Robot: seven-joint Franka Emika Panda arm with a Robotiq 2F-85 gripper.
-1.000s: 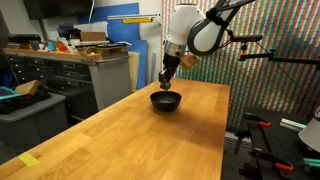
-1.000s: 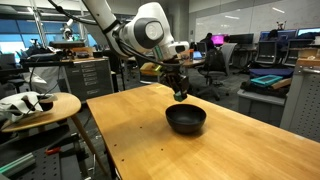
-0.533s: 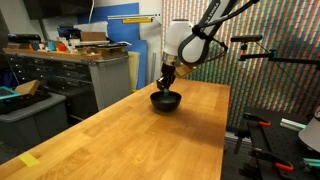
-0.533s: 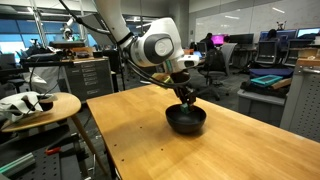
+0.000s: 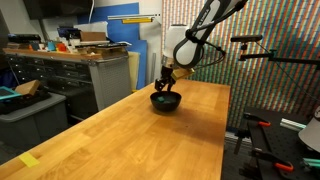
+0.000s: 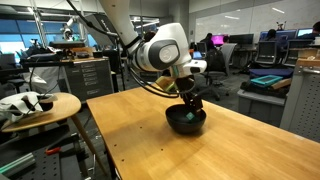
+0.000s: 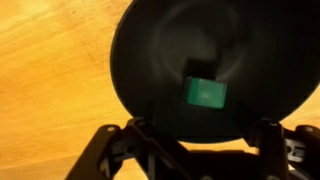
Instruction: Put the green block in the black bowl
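Observation:
The green block point(image 7: 205, 93) lies inside the black bowl point(image 7: 140, 60), free of the fingers, in the wrist view. My gripper point(image 7: 200, 135) hangs just above it, open, with its two dark fingers point(image 7: 130, 135) spread wide on either side of the bowl's near rim. In both exterior views the gripper point(image 5: 167, 88) point(image 6: 190, 103) points down into the bowl point(image 5: 166, 101) point(image 6: 186, 121), which stands at the far end of the wooden table point(image 5: 150, 140). A small green patch in the bowl is the block point(image 6: 193, 117).
A flat yellow piece point(image 5: 29, 160) lies near the table's front corner. A round side table point(image 6: 40, 105) with white objects stands beside the wooden table. Grey cabinets point(image 5: 60, 70) stand beyond one table edge.
The arm has come down from above the bowl into it. The jaws have gone from half open to wide open, and the green block now lies in the bowl.

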